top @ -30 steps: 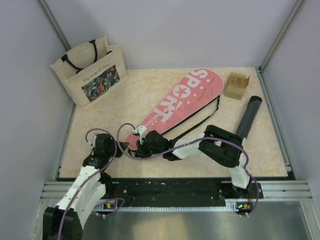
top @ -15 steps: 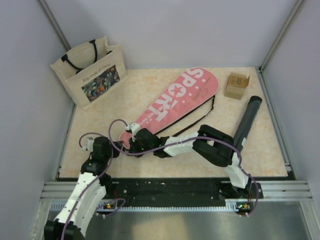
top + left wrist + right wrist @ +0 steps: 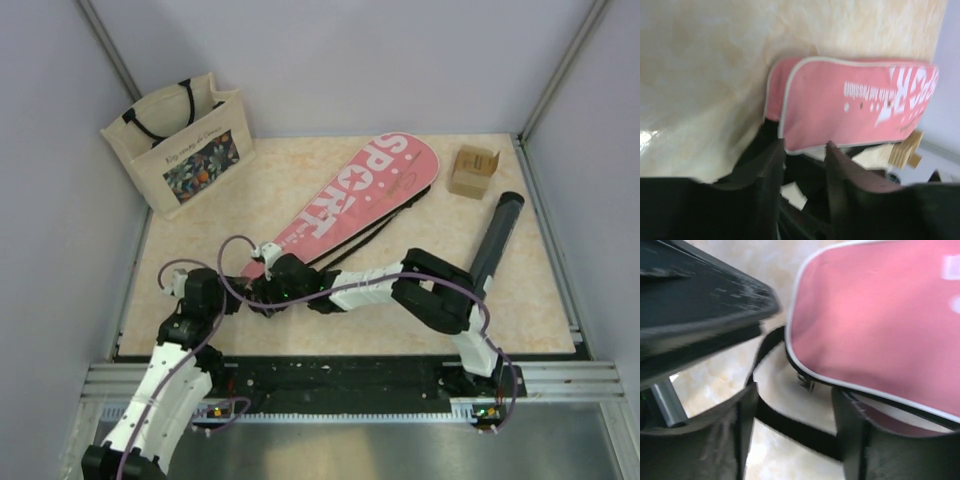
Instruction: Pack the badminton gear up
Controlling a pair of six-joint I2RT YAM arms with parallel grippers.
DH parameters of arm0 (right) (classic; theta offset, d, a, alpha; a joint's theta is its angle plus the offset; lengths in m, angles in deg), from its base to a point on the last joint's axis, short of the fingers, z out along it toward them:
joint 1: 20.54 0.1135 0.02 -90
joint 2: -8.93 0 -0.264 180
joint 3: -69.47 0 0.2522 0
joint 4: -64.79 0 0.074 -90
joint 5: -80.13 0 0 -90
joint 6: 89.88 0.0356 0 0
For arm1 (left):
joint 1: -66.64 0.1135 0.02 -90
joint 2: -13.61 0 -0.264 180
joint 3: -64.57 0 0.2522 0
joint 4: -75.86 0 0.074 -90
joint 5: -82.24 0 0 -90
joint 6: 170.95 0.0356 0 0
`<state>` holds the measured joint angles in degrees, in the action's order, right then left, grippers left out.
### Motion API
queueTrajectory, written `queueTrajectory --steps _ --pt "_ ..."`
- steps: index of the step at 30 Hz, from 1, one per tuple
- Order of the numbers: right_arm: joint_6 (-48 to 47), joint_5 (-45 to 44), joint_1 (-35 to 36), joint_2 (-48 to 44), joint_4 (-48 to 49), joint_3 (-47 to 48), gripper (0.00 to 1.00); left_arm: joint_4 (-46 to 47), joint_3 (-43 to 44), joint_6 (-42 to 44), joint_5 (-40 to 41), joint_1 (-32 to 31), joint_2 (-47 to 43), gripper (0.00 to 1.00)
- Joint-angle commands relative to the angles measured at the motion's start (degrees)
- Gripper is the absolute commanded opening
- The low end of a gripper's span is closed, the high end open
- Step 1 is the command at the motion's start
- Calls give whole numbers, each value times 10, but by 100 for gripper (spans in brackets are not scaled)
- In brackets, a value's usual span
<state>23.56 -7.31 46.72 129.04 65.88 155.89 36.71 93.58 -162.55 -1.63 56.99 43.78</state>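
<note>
Pink cover [image 3: 350, 195] likely soft, light, floppy; grasp narrow end or black strap [image 3: 790, 427]; left gripper [image 3: 805, 150], right gripper [image 3: 794, 400] beside that end, fingers parted, empty.

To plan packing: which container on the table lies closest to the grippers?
The pink SPORT cover: its narrow end lies at the left gripper and right gripper; tote bag, cardboard box, dark tube lie farther.

Black-and-white arms [image 3: 165, 375] carry looping purple cables [image 3: 238, 239].
</note>
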Motion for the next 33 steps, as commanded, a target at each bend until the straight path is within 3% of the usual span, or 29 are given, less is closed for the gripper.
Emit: queueTrajectory --steps 1,5,9,13,14,15,20,25,33 --pt "-9 -63 -26 -97 -16 -37 68 -48 80 58 -11 -14 10 50" --pt "-4 -101 -41 -197 -108 -68 80 -83 137 94 33 -14 37 68" --pt "-13 -132 -49 -292 -167 -97 92 -89 171 136 51 -14 50 77" --pt "-2 -234 -50 -389 -231 -101 99 -7 201 305 13 -14 55 82" --pt "11 -264 -50 -407 -250 -103 99 10 215 351 -12 -14 61 87" --pt "30 -304 -50 -428 -269 -108 99 27 227 386 -45 -14 68 99" --pt "111 -353 -49 -527 -321 -158 99 3 304 494 -199 -14 115 99" --pt "172 -379 -49 -631 -360 -211 99 43 294 561 -352 -14 84 99" --pt "166 -437 -49 -747 -449 -205 99 78 266 597 -357 -14 24 99"
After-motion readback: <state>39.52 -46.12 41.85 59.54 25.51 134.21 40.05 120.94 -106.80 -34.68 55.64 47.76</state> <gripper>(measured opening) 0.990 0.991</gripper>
